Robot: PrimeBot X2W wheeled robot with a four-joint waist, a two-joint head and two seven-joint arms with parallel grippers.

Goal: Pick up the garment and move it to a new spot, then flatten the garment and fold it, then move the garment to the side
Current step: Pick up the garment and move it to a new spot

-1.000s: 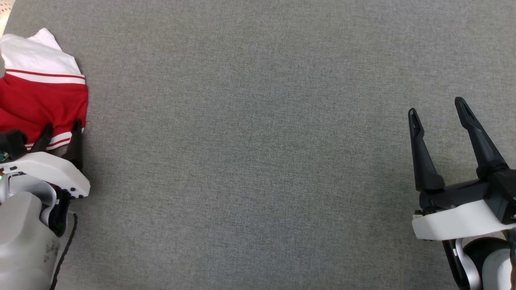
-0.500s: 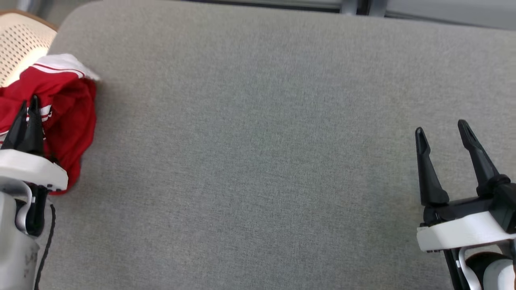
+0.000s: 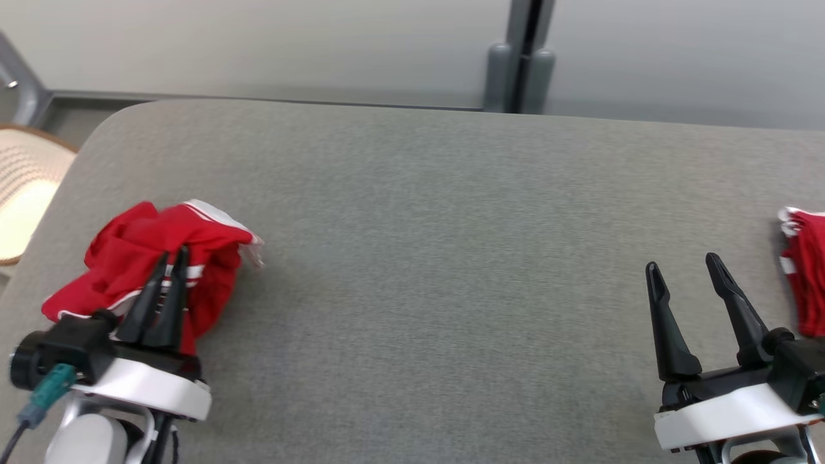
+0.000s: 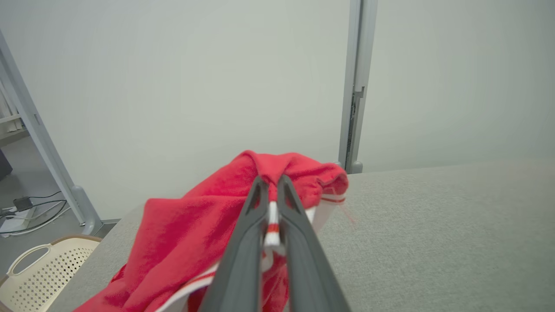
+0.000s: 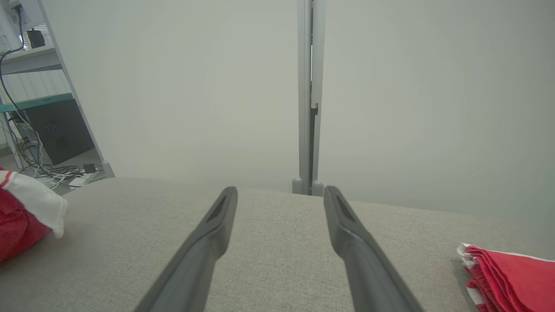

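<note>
The garment (image 3: 129, 248) is red with white-and-red striped trim, bunched in a heap at the left of the grey fabric-covered table (image 3: 412, 258). My left gripper (image 3: 173, 254) is shut on the garment. In the left wrist view the two fingers pinch a striped trim edge at my left gripper (image 4: 269, 180), and the red garment (image 4: 190, 225) drapes down to the left. My right gripper (image 3: 682, 261) stands open at the lower right with nothing between its fingers. In the right wrist view my right gripper (image 5: 279, 193) hangs over bare table, with the garment (image 5: 21, 216) at the left edge.
A folded red stack with white edges (image 3: 805, 277) lies at the table's right edge, also seen as the red stack (image 5: 511, 268). A cream perforated basket (image 3: 26, 193) stands beyond the table's left corner. A grey wall with a post (image 3: 519, 58) runs behind.
My left gripper has shut on the garment's striped edge, and the flat garment is now bunched up. The head camera has tilted up, bringing in the wall. The right gripper stays open.
</note>
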